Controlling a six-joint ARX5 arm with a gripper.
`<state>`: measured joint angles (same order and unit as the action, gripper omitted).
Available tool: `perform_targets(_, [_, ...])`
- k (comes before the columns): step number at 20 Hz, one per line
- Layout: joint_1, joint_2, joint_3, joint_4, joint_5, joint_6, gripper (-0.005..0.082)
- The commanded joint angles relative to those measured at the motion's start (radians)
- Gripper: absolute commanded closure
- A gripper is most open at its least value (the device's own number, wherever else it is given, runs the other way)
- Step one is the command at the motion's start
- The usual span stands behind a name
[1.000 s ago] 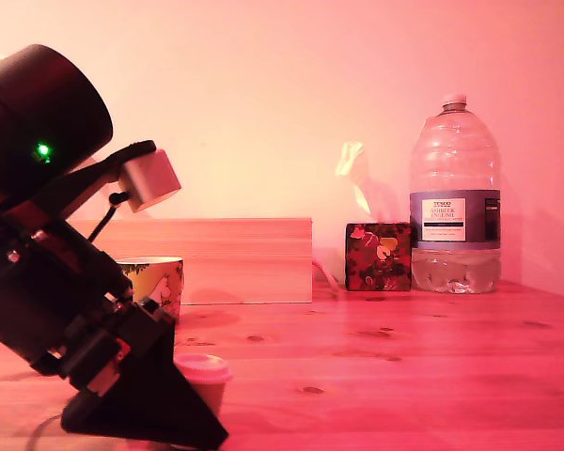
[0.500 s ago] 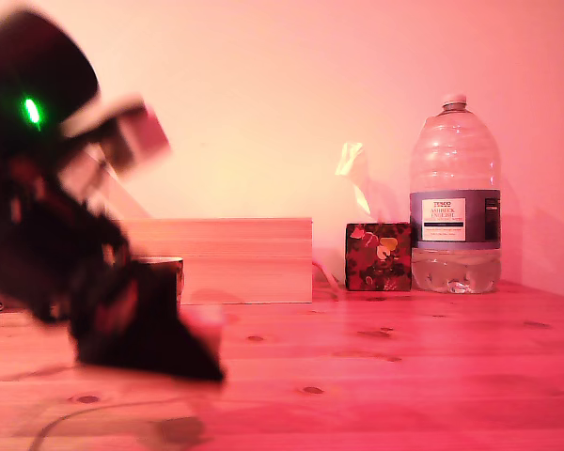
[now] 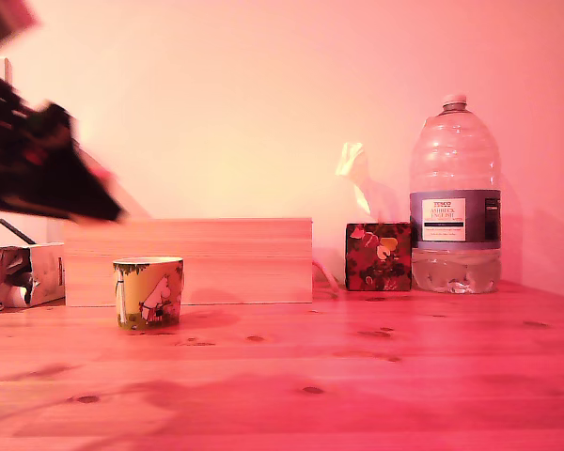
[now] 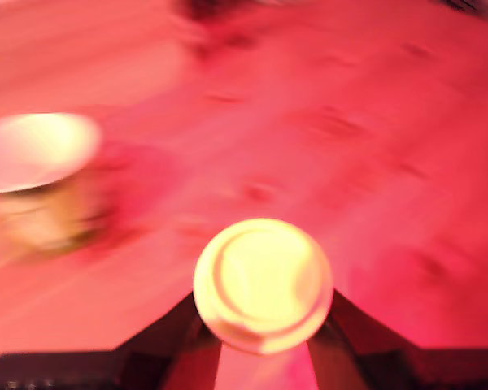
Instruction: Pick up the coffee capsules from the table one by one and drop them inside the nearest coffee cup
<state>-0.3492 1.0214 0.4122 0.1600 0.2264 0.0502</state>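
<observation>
Your tool (image 4: 263,345) is gripping a coffee capsule (image 4: 263,283) by its sides, raised above the desk (image 3: 376,376). The coffee cup (image 3: 148,292) is sitting on the desk just beside it in the blurred wrist view.

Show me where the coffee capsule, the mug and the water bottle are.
coffee capsule (image 4: 263,280), wrist view, centre of its round lid.
mug (image 3: 150,292), exterior view, its painted side.
water bottle (image 3: 454,202), exterior view, on its label band.

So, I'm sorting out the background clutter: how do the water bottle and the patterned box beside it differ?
The water bottle is tall, clear and rounded with a printed label. The patterned box is short, dark, square-sided and opaque, with a tissue sticking out of its top. Both stand upright on the table.
</observation>
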Motion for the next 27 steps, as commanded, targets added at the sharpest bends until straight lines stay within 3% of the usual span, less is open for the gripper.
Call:
perform_targets(1, [0.032, -0.011, -0.017, 0.002, 0.001, -0.026, 0.0647])
perform_targets(5, [0.085, -0.015, -0.017, 0.006, 0.001, -0.044, 0.0647])
perform_targets(9, [0.090, -0.015, 0.004, 0.031, -0.005, -0.072, 0.0647])
perform_targets(15, [0.090, 0.000, 0.174, -0.103, -0.053, -0.076, 0.0647])
perform_targets(22, [0.090, 0.138, 0.358, -0.222, -0.052, -0.076, 0.0647])
perform_targets(27, [0.090, 0.178, 0.385, -0.243, -0.052, -0.075, 0.0647])
